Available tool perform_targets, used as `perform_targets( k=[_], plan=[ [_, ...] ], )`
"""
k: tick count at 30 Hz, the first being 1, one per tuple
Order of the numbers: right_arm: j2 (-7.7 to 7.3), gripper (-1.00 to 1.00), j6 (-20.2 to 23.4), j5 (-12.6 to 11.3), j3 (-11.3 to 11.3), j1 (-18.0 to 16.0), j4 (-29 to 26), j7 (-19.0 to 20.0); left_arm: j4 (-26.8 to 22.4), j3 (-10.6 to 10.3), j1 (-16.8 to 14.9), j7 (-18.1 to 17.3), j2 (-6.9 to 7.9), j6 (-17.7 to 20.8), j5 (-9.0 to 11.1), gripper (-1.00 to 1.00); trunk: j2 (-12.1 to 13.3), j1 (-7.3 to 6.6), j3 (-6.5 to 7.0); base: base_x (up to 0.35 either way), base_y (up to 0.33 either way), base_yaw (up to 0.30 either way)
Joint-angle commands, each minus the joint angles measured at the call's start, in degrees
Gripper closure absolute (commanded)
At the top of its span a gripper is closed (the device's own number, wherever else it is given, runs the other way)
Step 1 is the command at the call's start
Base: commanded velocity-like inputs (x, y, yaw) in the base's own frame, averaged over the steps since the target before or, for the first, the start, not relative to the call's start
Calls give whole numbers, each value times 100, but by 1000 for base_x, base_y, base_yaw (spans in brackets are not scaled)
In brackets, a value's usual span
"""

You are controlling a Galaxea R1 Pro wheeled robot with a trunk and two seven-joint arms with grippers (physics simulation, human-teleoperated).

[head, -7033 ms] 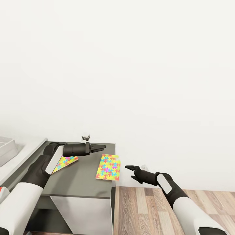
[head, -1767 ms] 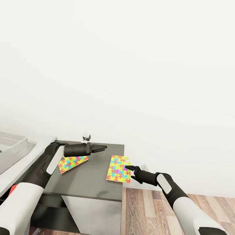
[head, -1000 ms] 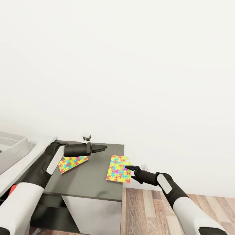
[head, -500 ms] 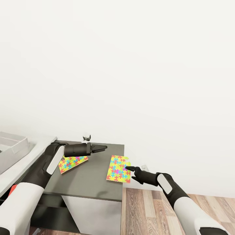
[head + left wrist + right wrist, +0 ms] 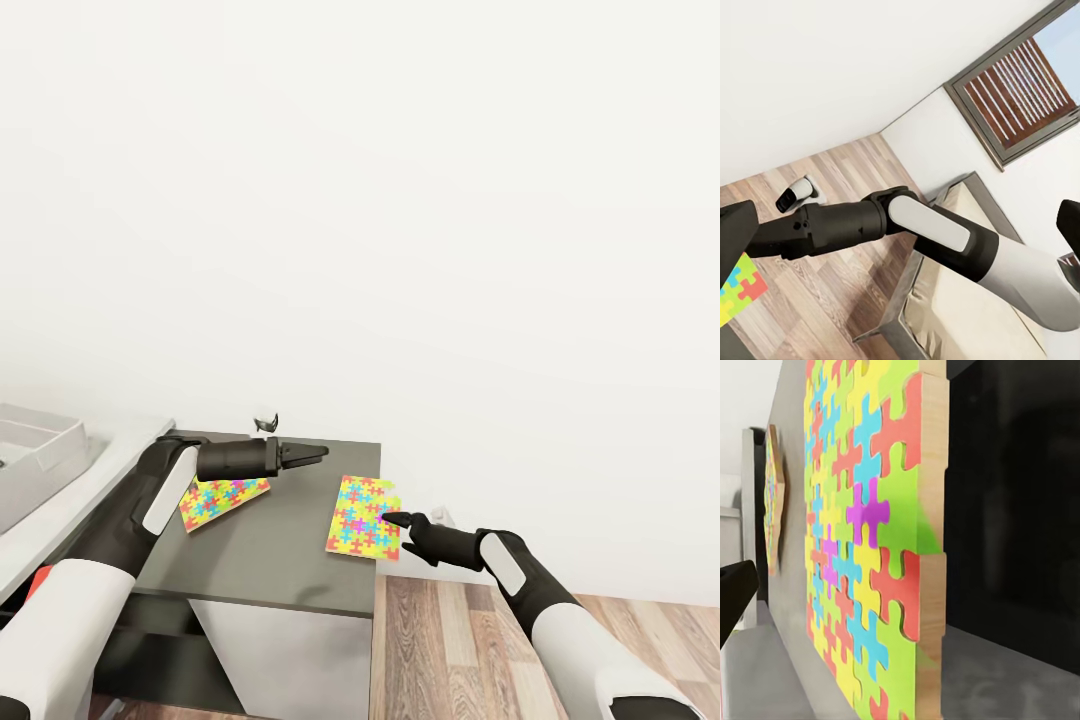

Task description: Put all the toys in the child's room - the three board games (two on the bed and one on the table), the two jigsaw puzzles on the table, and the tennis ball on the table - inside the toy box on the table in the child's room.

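Your right end effector has edged onto lower-centre puzzle | jaws wide apart, empty | close next

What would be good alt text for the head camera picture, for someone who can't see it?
A robot's right hand reaches the edge of a colourful jigsaw puzzle overhanging the corner of a dark grey cabinet top. Its left hand hovers above the cabinet, past a second puzzle. A grey bin sits far left, beneath a bare white wall.
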Motion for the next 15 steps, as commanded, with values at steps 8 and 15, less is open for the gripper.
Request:
perform_targets(
  k=[8, 15],
  plan=[
    [0, -100, 24, -16, 2, -3, -2, 0, 1, -9, -5, -13, 2, 23, 7, -100, -3, 0, -6, 0, 0, 0],
    [0, -100, 24, -16, 3, -3, -2, 0, 1, -9, -5, -10, 0, 23, 1, -100, -3, 0, -6, 0, 0, 0]
  ],
)
